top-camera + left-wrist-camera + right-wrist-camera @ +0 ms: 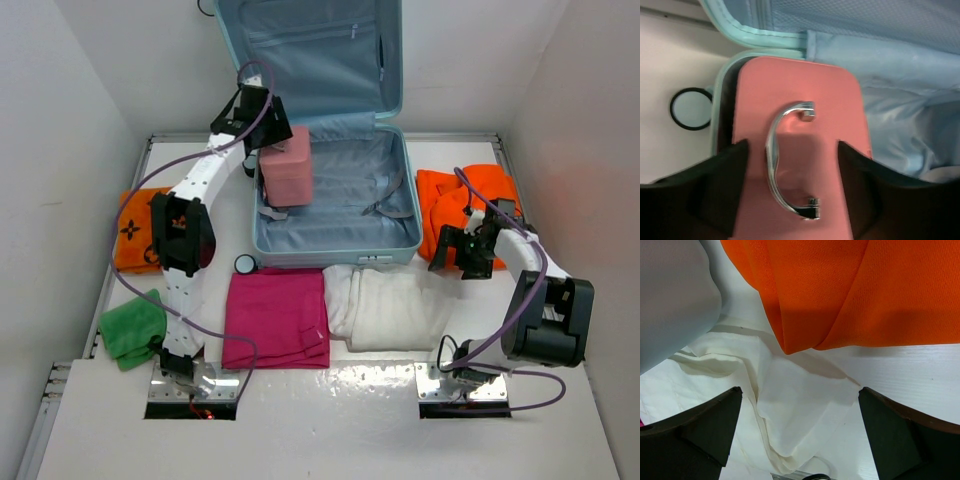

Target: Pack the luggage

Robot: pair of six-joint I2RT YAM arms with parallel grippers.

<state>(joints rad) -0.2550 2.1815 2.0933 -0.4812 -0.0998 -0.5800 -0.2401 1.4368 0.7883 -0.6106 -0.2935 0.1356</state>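
Blue luggage lay open on the worktop, pink case stood in its left side, left end effector hung over that case, fingers apart and gripping nothing, right end effector sat just right of the luggage, wide open above a white cloth.

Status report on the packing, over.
Left gripper open over small pink boxy case. Right gripper open above white cloth. Pale aqua hard-shell suitcase open, pink case inside. Nothing blocking.

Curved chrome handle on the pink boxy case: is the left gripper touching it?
Apart. Left wrist view: pink boxy case shows between the curved chrome handle and both left gripper fingers.
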